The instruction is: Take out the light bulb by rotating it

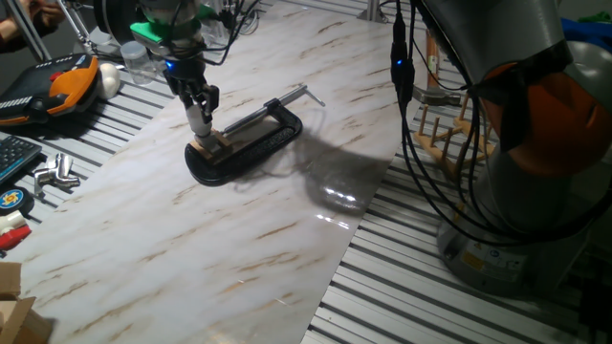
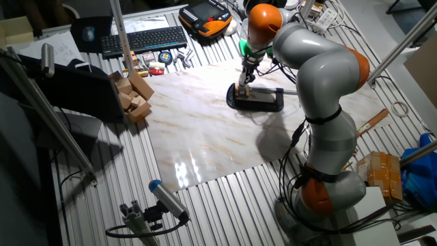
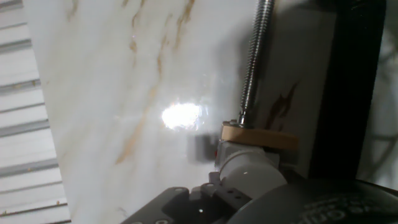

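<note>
The light bulb point(image 1: 199, 122) is small and white and stands upright over the tan wooden socket block point(image 1: 219, 143). The black C-clamp point(image 1: 251, 143) lies flat on the marble board and grips that block. My gripper point(image 1: 200, 113) comes straight down from above, its dark fingers shut around the bulb. In the hand view the bulb point(image 3: 247, 167) fills the lower middle, with the block point(image 3: 258, 138) just beyond it and the clamp's threaded screw point(image 3: 252, 62) running away from it. In the other fixed view my gripper point(image 2: 244, 78) hides the bulb above the clamp point(image 2: 257, 101).
An orange-and-black device point(image 1: 65, 82) and a white egg-shaped object point(image 1: 110, 78) lie at the back left. Metal parts point(image 1: 54, 174) sit on the slatted table to the left. A wooden peg rack point(image 1: 442, 136) stands right of the board. Loose wooden blocks point(image 2: 134, 97) lie near a keyboard point(image 2: 143, 39).
</note>
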### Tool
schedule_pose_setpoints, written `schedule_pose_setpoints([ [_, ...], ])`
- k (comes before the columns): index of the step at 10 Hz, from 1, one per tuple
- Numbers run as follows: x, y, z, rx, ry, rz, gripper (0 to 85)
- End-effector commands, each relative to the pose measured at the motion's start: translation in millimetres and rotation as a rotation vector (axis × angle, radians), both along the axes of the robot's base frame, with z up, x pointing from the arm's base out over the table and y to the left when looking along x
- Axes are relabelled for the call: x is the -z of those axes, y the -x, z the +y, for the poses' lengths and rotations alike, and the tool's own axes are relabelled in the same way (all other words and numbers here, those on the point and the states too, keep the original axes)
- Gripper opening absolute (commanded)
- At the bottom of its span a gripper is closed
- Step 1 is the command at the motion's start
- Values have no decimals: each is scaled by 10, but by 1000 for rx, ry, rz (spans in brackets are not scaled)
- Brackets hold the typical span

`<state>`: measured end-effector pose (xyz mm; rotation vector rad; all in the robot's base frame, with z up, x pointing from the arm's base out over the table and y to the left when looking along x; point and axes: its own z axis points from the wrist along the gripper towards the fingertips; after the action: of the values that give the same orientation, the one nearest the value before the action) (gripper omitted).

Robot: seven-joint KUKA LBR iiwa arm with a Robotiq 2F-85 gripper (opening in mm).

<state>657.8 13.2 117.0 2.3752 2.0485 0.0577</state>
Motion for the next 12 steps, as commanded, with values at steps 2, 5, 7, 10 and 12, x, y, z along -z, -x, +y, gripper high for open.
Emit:
schedule_pose_setpoints([
  [2,0,-2,-1,-42,0,-3,0],
  [5,1,-2,0,-97,-1,4,0],
  [7,0,-1,1,-133,-2,9,0],
  [10,3,-1,0,-211,-8,19,0],
  [12,7,0,1,-244,-11,27,0],
])
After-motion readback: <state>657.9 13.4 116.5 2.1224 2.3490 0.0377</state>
